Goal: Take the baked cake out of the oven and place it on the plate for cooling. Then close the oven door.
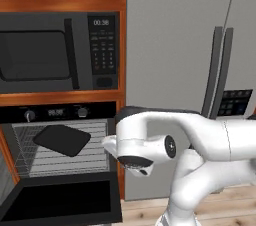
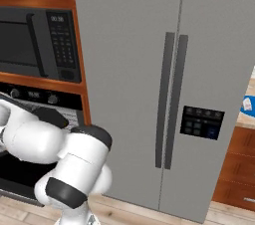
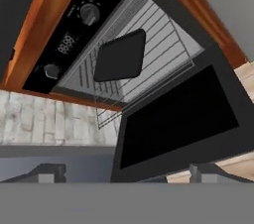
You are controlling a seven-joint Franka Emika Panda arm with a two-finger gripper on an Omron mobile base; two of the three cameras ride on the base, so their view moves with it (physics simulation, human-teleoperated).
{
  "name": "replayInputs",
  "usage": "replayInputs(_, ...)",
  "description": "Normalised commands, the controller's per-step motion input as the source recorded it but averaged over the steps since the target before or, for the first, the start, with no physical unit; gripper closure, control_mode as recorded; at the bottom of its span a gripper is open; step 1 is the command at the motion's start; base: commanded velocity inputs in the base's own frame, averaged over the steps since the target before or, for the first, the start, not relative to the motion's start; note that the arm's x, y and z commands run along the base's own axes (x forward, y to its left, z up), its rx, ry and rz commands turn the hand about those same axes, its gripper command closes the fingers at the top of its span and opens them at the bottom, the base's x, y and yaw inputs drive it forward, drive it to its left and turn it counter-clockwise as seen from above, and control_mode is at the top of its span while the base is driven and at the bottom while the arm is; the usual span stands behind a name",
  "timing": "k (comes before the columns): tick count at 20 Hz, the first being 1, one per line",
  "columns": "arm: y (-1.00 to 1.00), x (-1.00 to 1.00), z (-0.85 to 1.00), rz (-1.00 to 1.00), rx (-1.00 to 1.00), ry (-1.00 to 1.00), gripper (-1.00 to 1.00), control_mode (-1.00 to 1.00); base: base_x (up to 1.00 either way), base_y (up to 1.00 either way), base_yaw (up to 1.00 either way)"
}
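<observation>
Oven (image 1: 55, 112) open, oven door (image 1: 62, 200) dropped flat. My claw (image 3: 126, 172) released, nothing between tips, hovering outside, above door. Dark tray (image 3: 120, 55) lies on wire rack (image 3: 158, 54). Cake: cannot make it out on tray (too small or hidden?). Step in hand, I judge: first reach, nothing fetched. Next: go in over door, low under oven top, find cake.
</observation>
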Motion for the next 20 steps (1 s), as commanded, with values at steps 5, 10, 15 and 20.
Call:
replayInputs(5,0.42,-0.34,0.0,0.0,-0.18,0.07,-1.0,-1.0,0.0,0.0,0.0)
replayInputs(10,0.27,-0.02,0.0,0.0,-0.19,0.06,-1.0,-1.0,0.0,0.0,0.0)
replayInputs(15,0.2,-0.14,-0.02,0.0,-0.13,0.13,-1.0,-1.0,0.0,0.0,0.0)
replayInputs(20,0.24,-0.01,-0.02,0.0,-0.19,0.03,-1.0,-1.0,0.0,0.0,0.0)
